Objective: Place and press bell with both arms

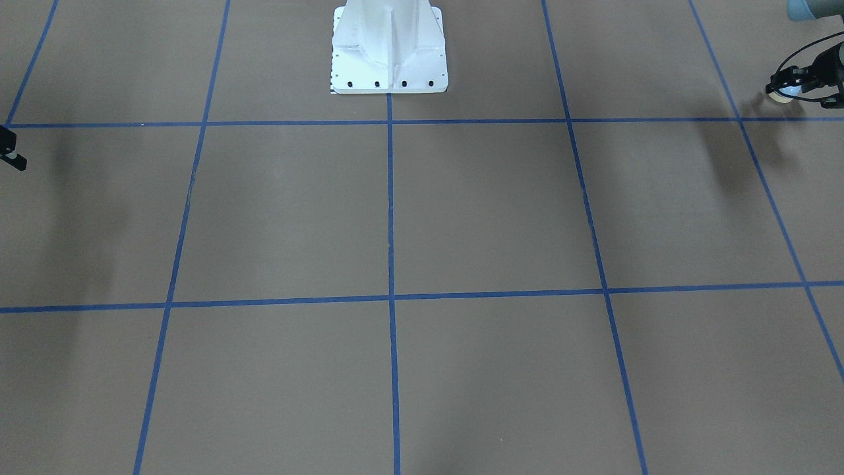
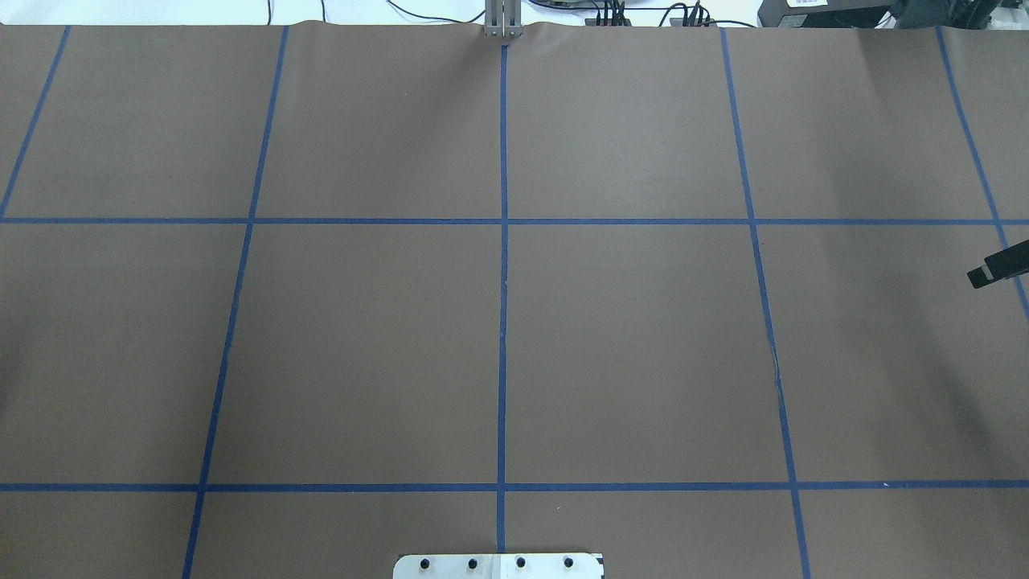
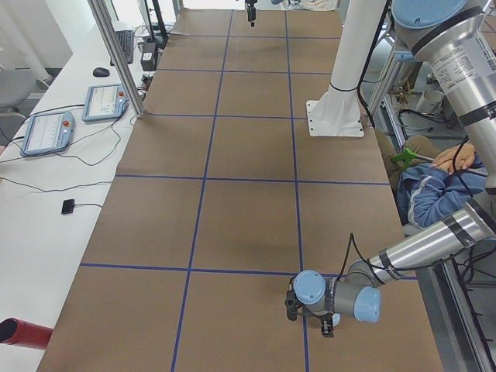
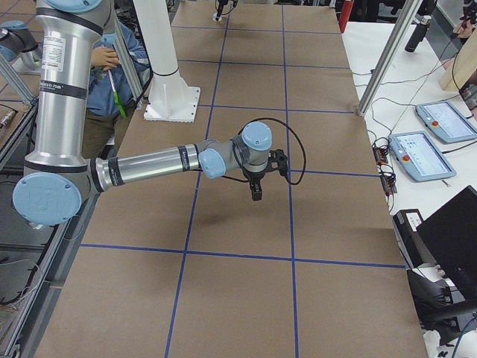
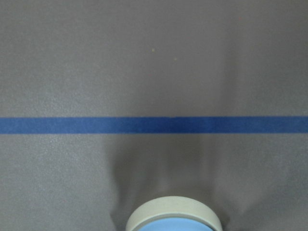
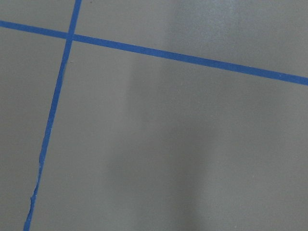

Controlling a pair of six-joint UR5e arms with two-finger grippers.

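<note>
My left gripper (image 1: 784, 90) is open around the bell (image 1: 781, 96) and starting to close. The little blue bell with its cream rim sits between my two black fingers. It is far out on my left side of the table (image 2: 627, 346), close to a spot where two blue tape lines (image 5: 154, 125) cross. My left wrist camera shows only the round cream rim with some blue in it at the bottom of the view (my fingers do not show there). A soft shadow lies on the brown paper right by the bell, and one tape line runs straight across a bit past it. The bell is low over the table, but I cannot tell if it touches. My right gripper (image 4: 256, 192) is far away at the other end of the table, well apart from the bell. It hangs above the brown paper and points down, with a dim shadow under it. Only a black bit of it pokes into the top view and the front view, so I cannot tell if its fingers are apart or together. My right wrist camera shows brown paper and two crossing tape lines. My white stand (image 1: 389, 53) is bolted down at the middle of my edge of the table, between the two arms.
</note>
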